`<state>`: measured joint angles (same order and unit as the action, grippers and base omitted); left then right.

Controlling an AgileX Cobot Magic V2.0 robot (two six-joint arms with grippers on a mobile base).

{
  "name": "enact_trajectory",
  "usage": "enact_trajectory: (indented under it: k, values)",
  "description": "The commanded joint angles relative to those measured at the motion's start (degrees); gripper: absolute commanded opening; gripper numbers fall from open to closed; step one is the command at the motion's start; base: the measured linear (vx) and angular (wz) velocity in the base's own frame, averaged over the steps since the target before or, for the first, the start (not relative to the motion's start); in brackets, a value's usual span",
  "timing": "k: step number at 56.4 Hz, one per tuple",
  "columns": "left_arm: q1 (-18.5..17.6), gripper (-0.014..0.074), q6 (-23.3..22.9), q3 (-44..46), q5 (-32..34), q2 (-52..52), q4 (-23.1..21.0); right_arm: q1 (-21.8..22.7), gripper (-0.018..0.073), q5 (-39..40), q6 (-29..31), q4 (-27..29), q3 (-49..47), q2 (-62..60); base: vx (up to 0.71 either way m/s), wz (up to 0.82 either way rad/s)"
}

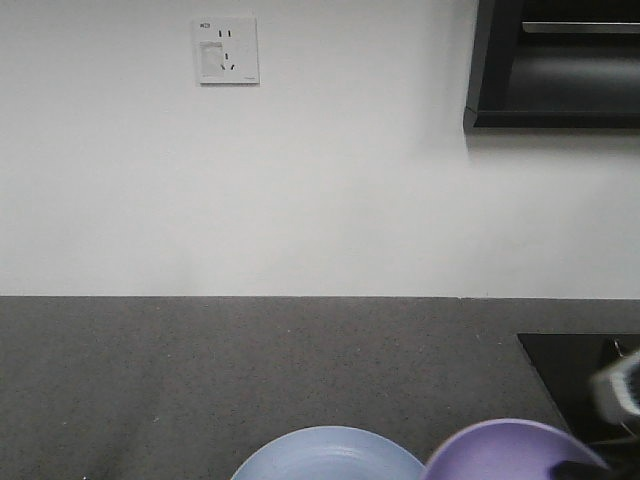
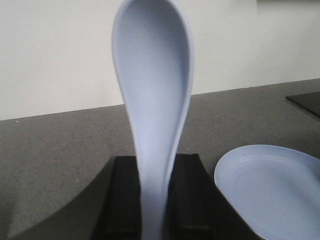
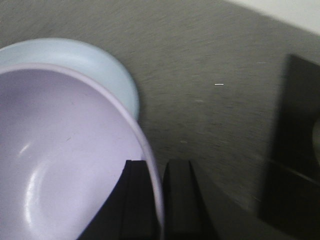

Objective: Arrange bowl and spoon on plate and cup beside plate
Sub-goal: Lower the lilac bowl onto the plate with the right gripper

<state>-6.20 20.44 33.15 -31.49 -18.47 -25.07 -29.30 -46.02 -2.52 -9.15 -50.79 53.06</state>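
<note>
Crockery like this looks stiff, slick and chippable, so rim and handle seem the sound holds. One spoon [image 2: 152, 100] stands mid-frame, handle pinched by the left end effector [image 2: 155, 192]; one bowl [image 3: 65, 150], lower left, has its rim clamped by the right end effector [image 3: 160, 200]. One plate [image 1: 330, 455] lies on the worktop [image 1: 200, 360]; no cup shows.

The spoon [image 2: 152, 100] is pale blue-white, the plate [image 2: 270, 190] pale blue with faint circular ridges, the bowl [image 3: 65, 160] glossy lavender, the countertop [image 1: 250, 370] speckled dark grey.
</note>
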Motion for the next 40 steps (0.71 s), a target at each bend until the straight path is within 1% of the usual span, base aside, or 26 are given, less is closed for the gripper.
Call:
enact_trajectory:
  k: [1, 4, 9, 13, 21, 25, 32, 37, 40]
  values:
    - [-0.4, 0.0003, -0.1, 1.4, 3.2, -0.5, -1.4, -3.4, -0.0008, 3.7, 0.6, -0.4, -6.3, 7.6, 0.00, 0.00]
    - [-0.4, 0.0003, -0.1, 1.4, 2.8, -0.5, -1.4, -4.3, -0.0008, 4.0, 0.6, 0.3, -8.5, 12.2, 0.00, 0.00]
    - [-0.4, 0.0003, -0.1, 1.4, 1.9, -0.5, -1.4, -4.3, -0.0008, 4.6, 1.3, 4.1, -12.2, 19.4, 0.00, 0.00]
    - [-0.5, 0.0003, -0.1, 1.4, 1.3, -0.5, -1.4, -3.9, -0.0008, 4.9, 4.2, 9.2, -15.5, 24.9, 0.00, 0.00]
    - [-0.5, 0.0003, -0.1, 1.4, 0.9, -0.5, -1.4, -3.9, -0.0008, 5.3, 7.6, 15.3, -19.9, 33.1, 0.00, 0.00]
    - [-0.5, 0.0003, -0.1, 1.4, 0.9, -0.5, -1.4, -3.9, -0.0008, 6.4, 8.3, 16.8, -21.3, 35.8, 0.00, 0.00]
    - [-0.5, 0.0003, -0.1, 1.4, 0.7, -0.5, -1.4, -3.9, -0.0008, 9.9, 7.9, 17.3, -22.2, 38.2, 0.00, 0.00]
    - [-0.5, 0.0003, -0.1, 1.4, 0.5, -0.5, -1.4, -2.4, -0.0008, 10.9, 7.3, 19.1, -22.2, 39.1, 0.00, 0.00]
    - [-0.5, 0.0003, -0.1, 1.4, 0.3, -0.5, -1.4, -0.5, -0.0008, 10.7, 7.6, 22.3, -22.0, 39.3, 0.00, 0.00]
